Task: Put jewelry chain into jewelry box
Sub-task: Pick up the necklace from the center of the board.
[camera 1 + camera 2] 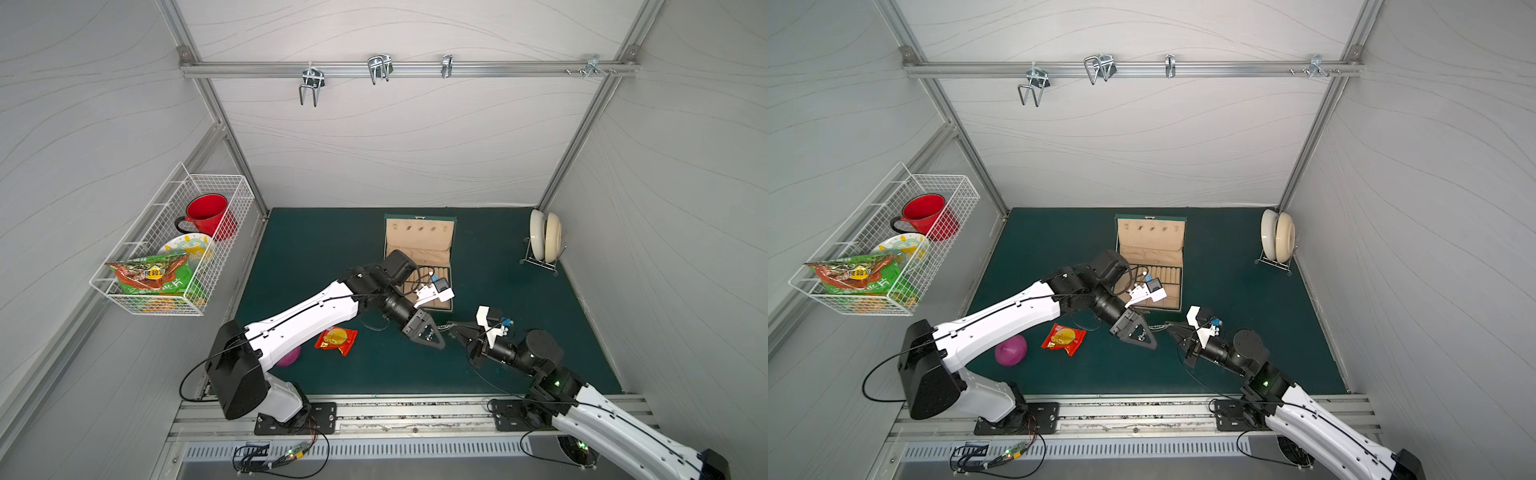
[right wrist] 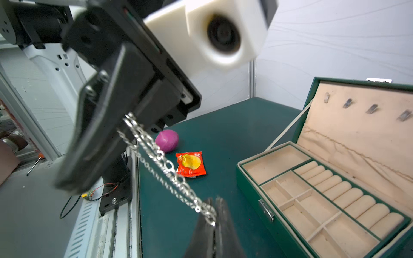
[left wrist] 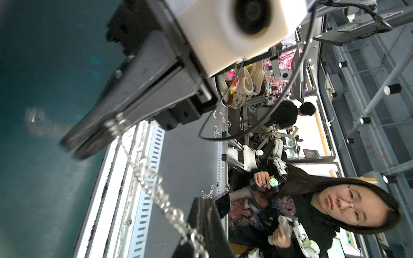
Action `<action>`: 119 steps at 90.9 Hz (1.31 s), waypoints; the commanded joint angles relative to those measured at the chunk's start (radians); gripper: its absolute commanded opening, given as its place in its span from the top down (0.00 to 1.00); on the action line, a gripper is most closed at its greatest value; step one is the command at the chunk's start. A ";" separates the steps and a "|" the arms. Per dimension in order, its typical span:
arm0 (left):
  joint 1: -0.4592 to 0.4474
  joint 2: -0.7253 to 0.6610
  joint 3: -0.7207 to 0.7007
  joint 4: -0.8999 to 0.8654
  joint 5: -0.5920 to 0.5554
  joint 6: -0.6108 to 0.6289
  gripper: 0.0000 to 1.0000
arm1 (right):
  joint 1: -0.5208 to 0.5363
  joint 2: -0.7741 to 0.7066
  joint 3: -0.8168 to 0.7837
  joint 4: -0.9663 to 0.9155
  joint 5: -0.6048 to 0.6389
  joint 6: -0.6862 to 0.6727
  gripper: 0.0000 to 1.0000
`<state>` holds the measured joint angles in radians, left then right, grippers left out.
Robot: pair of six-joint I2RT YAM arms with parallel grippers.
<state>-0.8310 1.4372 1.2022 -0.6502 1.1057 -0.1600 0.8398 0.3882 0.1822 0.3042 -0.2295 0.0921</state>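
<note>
I see shiny, silvery metal links in the jewelry chain (image 2: 167,165). The jewelry box (image 2: 250,192) has a smooth dark green shell and matt, velvety beige lining; the table (image 2: 223,125) is matt teal.

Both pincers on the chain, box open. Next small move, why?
Probably open the left pincer: the jewelry chain is strung between both shut pincers, so it can't go into the open jewelry box until one end frees. The right pincer could then carry it.
</note>
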 commanded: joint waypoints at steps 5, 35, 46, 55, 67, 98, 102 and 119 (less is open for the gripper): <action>0.018 -0.067 -0.136 0.181 -0.160 0.053 1.00 | 0.004 0.002 0.114 -0.206 0.073 -0.035 1.00; 0.023 -0.095 -0.375 0.652 -0.458 0.047 1.00 | 0.039 0.258 0.371 -0.481 0.186 -0.131 1.00; 0.041 -0.081 -0.408 0.686 -0.526 0.067 0.83 | 0.072 0.365 0.433 -0.510 0.273 -0.173 1.00; 0.063 -0.078 -0.441 0.756 -0.580 0.042 0.46 | 0.090 0.441 0.481 -0.517 0.351 -0.191 1.00; 0.152 -0.146 -0.530 0.878 -0.635 0.027 0.00 | 0.091 0.506 0.537 -0.524 0.405 -0.185 1.00; 0.329 -0.041 -0.382 0.992 -0.660 0.566 0.07 | 0.019 0.575 0.622 -0.562 0.370 -0.175 1.00; 0.352 0.024 -0.339 1.015 -0.619 0.619 0.10 | 0.001 0.576 0.622 -0.555 0.339 -0.174 1.00; 0.385 0.236 -0.204 1.179 -0.515 0.843 0.16 | -0.094 0.594 0.625 -0.518 0.198 -0.151 1.00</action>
<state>-0.4603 1.5902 0.9215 0.3634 0.5133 0.4442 0.7898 0.9710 0.7860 -0.2371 0.0750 -0.0761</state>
